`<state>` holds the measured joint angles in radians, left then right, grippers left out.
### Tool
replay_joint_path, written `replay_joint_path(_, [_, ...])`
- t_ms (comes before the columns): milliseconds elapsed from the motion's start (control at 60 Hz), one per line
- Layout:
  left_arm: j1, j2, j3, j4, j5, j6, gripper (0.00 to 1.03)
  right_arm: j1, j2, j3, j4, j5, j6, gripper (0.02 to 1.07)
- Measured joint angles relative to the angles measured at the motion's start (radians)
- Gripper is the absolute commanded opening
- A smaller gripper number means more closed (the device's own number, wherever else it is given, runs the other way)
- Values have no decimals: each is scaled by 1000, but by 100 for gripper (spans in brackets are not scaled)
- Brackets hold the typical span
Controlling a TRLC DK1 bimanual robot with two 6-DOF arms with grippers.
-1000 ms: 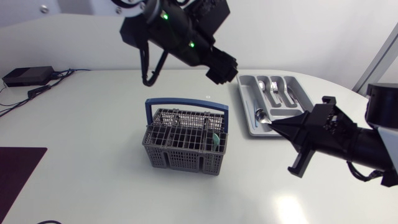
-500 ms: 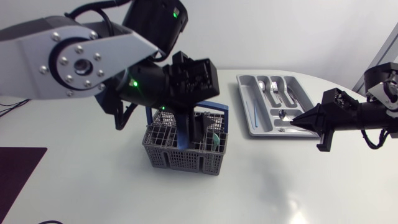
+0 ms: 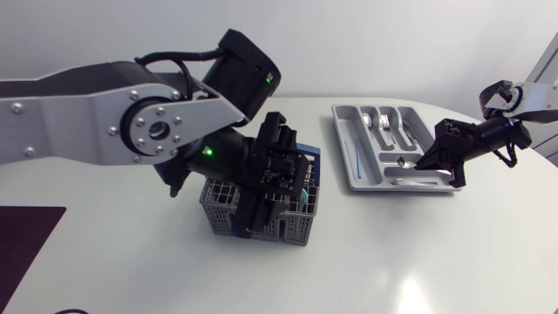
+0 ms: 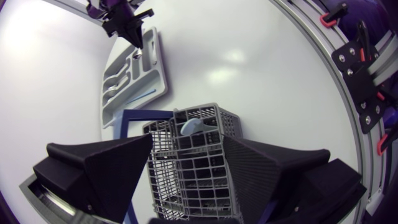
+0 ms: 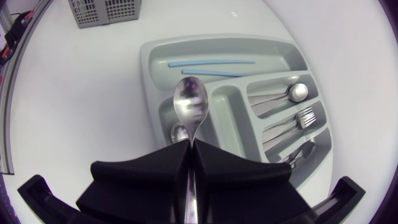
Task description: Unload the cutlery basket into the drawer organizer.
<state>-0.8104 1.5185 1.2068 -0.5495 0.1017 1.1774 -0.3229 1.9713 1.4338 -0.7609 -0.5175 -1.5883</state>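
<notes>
The grey cutlery basket (image 3: 228,202) with a blue handle stands mid-table. My left gripper (image 3: 270,202) hangs over it, open, its fingers straddling the basket (image 4: 193,162). A light teal utensil (image 4: 193,126) pokes up from the basket's right end. The grey drawer organizer (image 3: 345,153) lies to the right. My right gripper (image 3: 432,159) is shut on a metal spoon (image 5: 191,102), holding it over the organizer's (image 5: 149,68) near-side compartment, where another spoon (image 5: 180,132) lies.
Other organizer compartments hold forks (image 5: 292,121), spoons (image 5: 297,91) and a thin blue stick (image 5: 211,63). A black box (image 3: 39,105) with cables sits at the far left of the table, and a dark mat (image 3: 22,240) lies at the left front.
My left arm swung from the back and lowered its open gripper over the basket. My right gripper carried the spoon toward the organizer's right side.
</notes>
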Motion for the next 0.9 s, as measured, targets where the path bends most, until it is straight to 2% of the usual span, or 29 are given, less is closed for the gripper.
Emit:
replay_joint_path(183, [0, 56, 27, -45, 3, 55, 87, 1, 101, 92, -40, 75, -57, 9])
replay_joint_path(283, [0, 87, 58, -60, 3, 79, 86, 3, 133, 111, -43, 96, -66, 23])
replay_joint_path(400, [5, 121, 94, -85, 3, 102, 86, 14, 146, 112, -11, 119, -70, 55])
replay_joint_path(517, [11, 142, 114, -93, 3, 118, 86, 27, 146, 108, 29, 124, -69, 65])
replay_joint_path(783, [12, 183, 150, -108, 3, 148, 82, 30, 40, -42, 121, 104, -61, 70])
replay_joint_path(900, [14, 200, 183, -119, 3, 159, 77, 42, -64, -154, 171, 80, -61, 71])
